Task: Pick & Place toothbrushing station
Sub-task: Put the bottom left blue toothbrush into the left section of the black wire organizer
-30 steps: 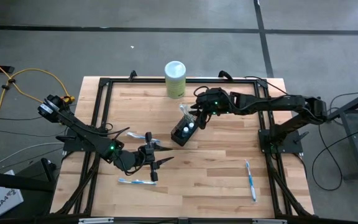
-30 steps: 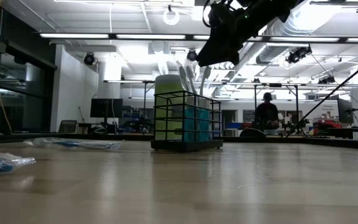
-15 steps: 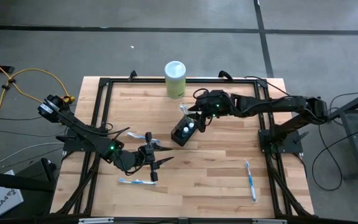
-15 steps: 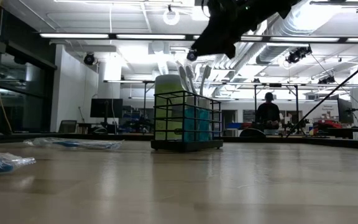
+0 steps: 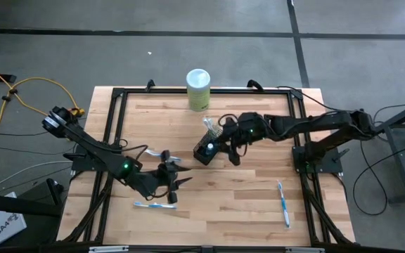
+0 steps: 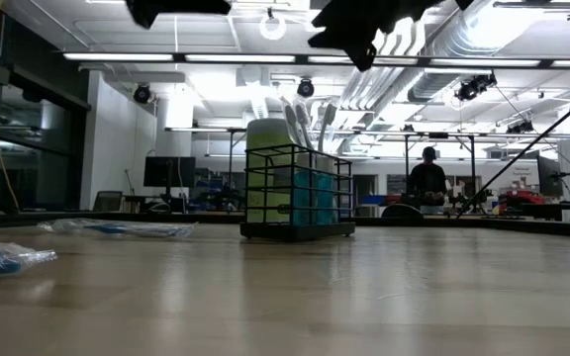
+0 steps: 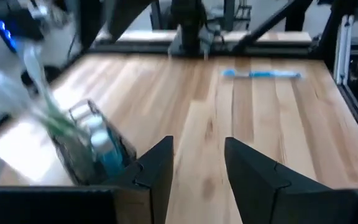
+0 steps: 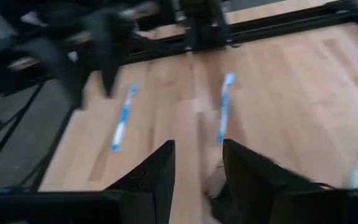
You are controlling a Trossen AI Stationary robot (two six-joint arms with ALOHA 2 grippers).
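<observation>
**Two arms over a wooden desk, holder near the right gripper**

We look down on a pale wooden desk (image 5: 245, 190) framed in black rails, set on a grey floor, with a workshop room visible beyond at table height. Near the middle of the desk stands the toothbrushing station (image 5: 208, 145) — a small black wire-mesh holder with white brushes poking up and teal tubes inside. A pale green canister (image 5: 198, 88) stands behind it, well apart, at the far edge.

The right gripper (image 5: 232, 144) hangs just beside the holder, on its right, raised above the desk; its fingers are parted with nothing between them. The left gripper (image 5: 171, 181) sits nearer the front left, also spread and empty, farther from the holder.

Loose toothbrushes lie flat: one (image 5: 154, 205) at the front, just in front of the left gripper, another (image 5: 283, 203) at the front right, its long axis running front to back.

We judge the right arm the nearer one to the holder — the holder lies just left of its gripper.
</observation>
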